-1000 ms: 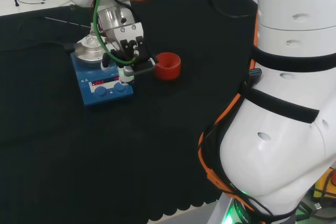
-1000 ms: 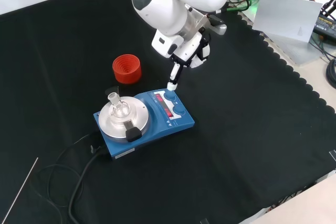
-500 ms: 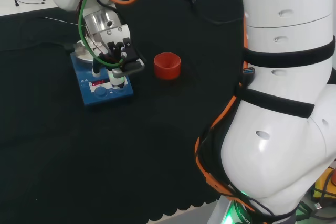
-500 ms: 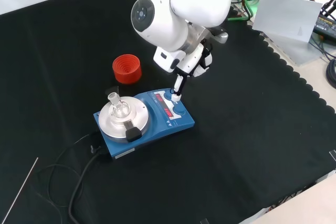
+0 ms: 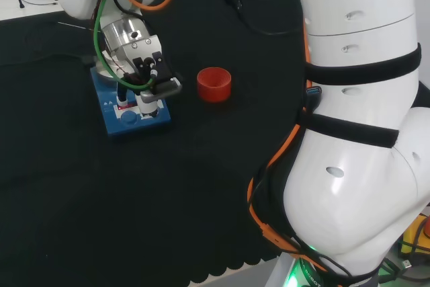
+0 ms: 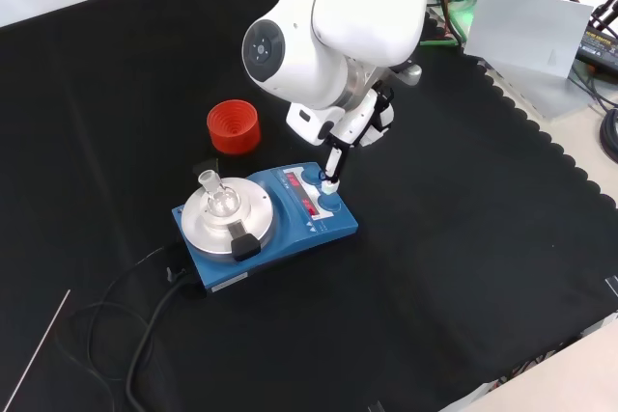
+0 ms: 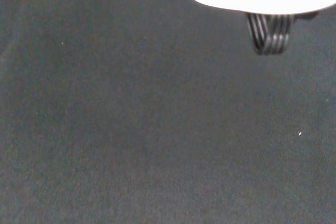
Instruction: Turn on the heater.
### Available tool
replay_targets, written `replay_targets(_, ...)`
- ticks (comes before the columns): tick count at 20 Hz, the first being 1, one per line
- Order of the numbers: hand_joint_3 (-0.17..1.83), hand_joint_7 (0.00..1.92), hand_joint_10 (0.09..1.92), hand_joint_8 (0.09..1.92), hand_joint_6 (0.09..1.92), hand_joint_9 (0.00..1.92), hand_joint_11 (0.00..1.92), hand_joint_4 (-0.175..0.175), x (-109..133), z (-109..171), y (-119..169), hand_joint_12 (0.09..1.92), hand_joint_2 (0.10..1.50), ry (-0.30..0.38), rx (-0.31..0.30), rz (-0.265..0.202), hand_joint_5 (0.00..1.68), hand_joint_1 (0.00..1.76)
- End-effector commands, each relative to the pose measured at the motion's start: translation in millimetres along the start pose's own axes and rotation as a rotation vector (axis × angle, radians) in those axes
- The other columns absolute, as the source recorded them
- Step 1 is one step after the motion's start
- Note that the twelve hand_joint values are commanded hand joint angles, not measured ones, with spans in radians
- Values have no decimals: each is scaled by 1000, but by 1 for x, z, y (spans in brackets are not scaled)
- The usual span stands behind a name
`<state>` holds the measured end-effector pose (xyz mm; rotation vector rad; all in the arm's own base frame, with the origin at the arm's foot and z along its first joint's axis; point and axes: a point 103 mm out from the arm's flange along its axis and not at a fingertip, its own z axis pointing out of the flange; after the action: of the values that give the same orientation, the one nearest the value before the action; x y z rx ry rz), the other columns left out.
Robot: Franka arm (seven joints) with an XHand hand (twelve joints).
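Front view, hand (image 6: 333, 163) fingertip on heater (image 6: 319, 209) knob

Head view from behind the arm, front view facing down opposite, both sharing the blue heater (image 5: 131, 102) (image 6: 275, 219), wrist view close over black cloth (image 7: 157, 129).

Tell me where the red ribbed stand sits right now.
In the front view the red ribbed stand sits on the black cloth, just behind the blue heater and left of the hand.
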<state>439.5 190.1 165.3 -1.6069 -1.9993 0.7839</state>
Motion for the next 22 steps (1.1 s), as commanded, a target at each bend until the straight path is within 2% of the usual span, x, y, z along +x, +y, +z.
replay_targets(1, 1402, 1733, 1759, 1920, 87, 1914, 1845, -20, -2, 3, 3, 1729, 459, -6, 19, 4, 395, 1600)
replay_targets(22, 1417, 1738, 1761, 1920, 87, 1913, 1848, -19, -11, 8, 14, 1729, 454, -11, 83, 15, 410, 1599)
